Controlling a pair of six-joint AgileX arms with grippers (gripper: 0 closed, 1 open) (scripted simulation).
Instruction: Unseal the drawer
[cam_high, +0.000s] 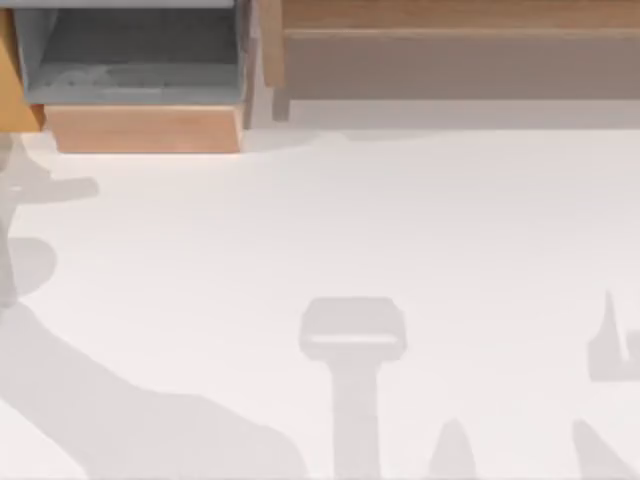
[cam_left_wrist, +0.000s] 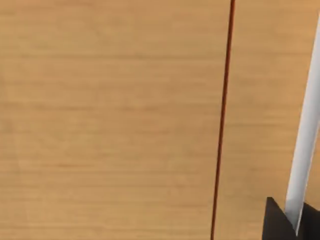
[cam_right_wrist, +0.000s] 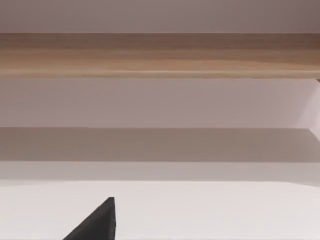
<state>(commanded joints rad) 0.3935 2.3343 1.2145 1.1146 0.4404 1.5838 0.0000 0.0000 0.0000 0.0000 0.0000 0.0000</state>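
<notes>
The drawer (cam_high: 140, 128) stands closed at the table's far left, its orange wood front beside an open compartment with a grey inside (cam_high: 135, 60). In the left wrist view a wood panel (cam_left_wrist: 110, 120) sits very close, split by a thin dark red seam (cam_left_wrist: 222, 120). A white bar (cam_left_wrist: 307, 135) runs down into the dark tip of my left gripper (cam_left_wrist: 296, 227). The right wrist view has a dark corner of my right gripper (cam_right_wrist: 95, 225) low over the white table.
A long wooden cabinet (cam_high: 450, 40) runs along the table's far right, also seen as a wood shelf edge (cam_right_wrist: 160, 55). Grey arm shadows (cam_high: 355, 340) lie on the white tabletop (cam_high: 330, 220).
</notes>
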